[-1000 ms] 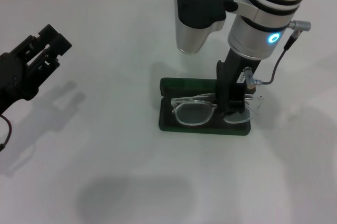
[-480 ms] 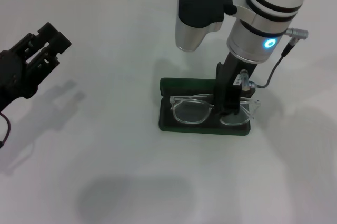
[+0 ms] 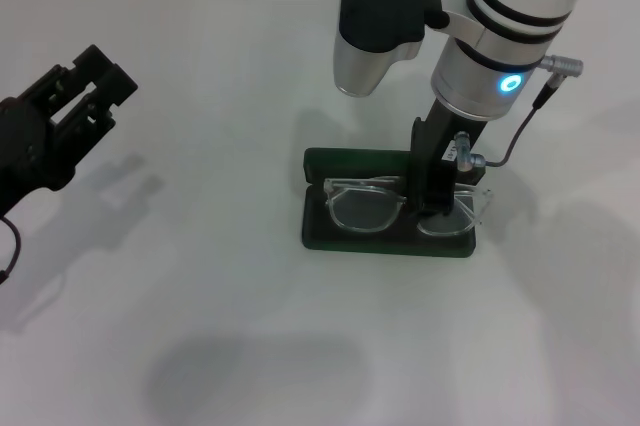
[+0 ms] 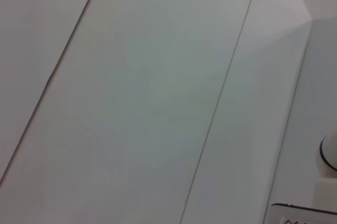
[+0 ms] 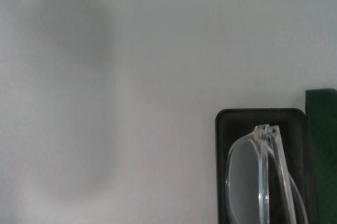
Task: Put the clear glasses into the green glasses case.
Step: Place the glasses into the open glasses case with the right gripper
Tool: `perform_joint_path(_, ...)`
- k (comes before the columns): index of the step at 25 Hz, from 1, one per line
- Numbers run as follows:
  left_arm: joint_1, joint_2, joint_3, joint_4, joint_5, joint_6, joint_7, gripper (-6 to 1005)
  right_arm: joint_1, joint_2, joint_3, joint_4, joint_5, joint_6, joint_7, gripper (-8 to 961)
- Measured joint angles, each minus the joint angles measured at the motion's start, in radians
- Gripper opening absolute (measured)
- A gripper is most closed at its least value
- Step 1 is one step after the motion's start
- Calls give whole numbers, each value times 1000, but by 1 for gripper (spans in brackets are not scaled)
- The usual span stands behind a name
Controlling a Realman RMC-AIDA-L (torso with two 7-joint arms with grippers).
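The green glasses case (image 3: 352,159) lies open on the white table at centre right, its lid standing up behind the dark tray. The clear glasses (image 3: 365,209) rest lens-up in the tray, with their right end poking past the case's right edge. My right gripper (image 3: 437,204) comes straight down on the glasses near the right lens and is shut on them. In the right wrist view, one end of the clear glasses (image 5: 247,187) sits inside the dark-lined case (image 5: 226,124). My left gripper (image 3: 98,81) hangs open and idle far to the left.
A white table (image 3: 220,276) surrounds the case. The right arm's camera housing (image 3: 375,21) hangs above the case's far side, and a cable (image 3: 515,146) loops off the wrist to the right. The left wrist view shows mostly pale panels.
The right gripper and the glasses have shifted slightly left and settled lower into the case's tray. The left arm has not moved.
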Motion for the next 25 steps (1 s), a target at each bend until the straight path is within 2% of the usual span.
perform_joint_path(25, 6, -6, 1, -3, 0, 0, 8, 484, 0, 0, -44, 25, 23, 39, -10, 112)
